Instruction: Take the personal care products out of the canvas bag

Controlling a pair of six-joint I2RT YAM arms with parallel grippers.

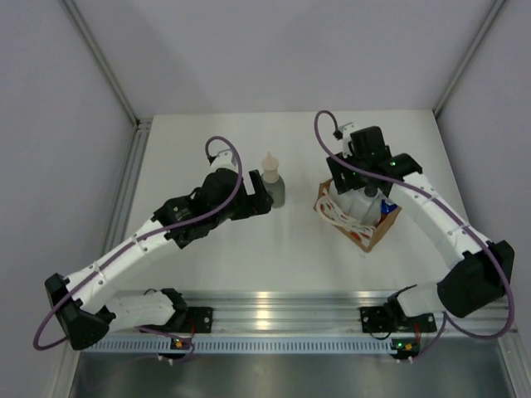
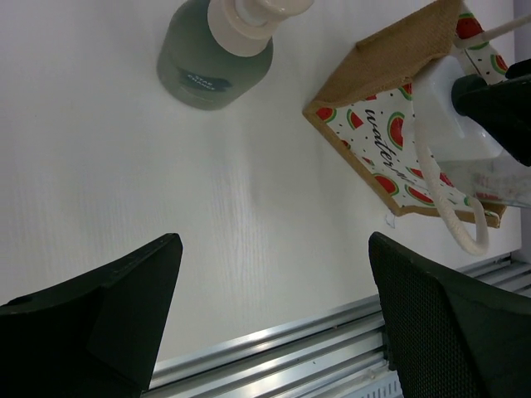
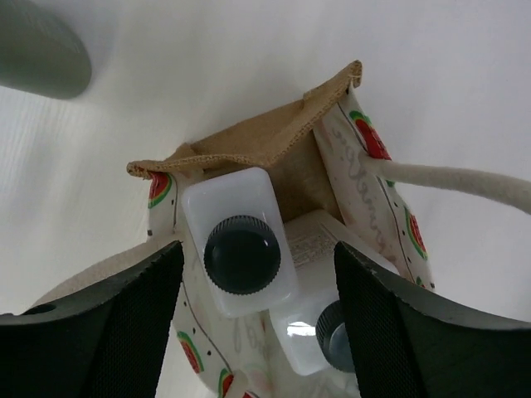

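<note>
Left gripper (image 2: 274,249): black fingers spread wide with nothing between them, well above the white table (image 2: 124,166).
Grey-green bottle with beige pump top (image 1: 272,184): upright on the table, outside the bag, near the left gripper's tips.
Tan canvas bag with watermelon print (image 2: 390,58): stands on the table to the right of the pump bottle and apart from it. Its cream rope handles (image 3: 465,178) hang over the side.
Right gripper (image 3: 259,249): right above the bag's mouth, fingers apart on either side of 1 white bottle, not clamped on it.
White bottles with dark caps (image 3: 236,199): 2, upright and side by side inside the bag.
Blue-capped bottle (image 1: 383,207): 1, in the bag's right corner in the top view, its body mostly hidden.
</note>
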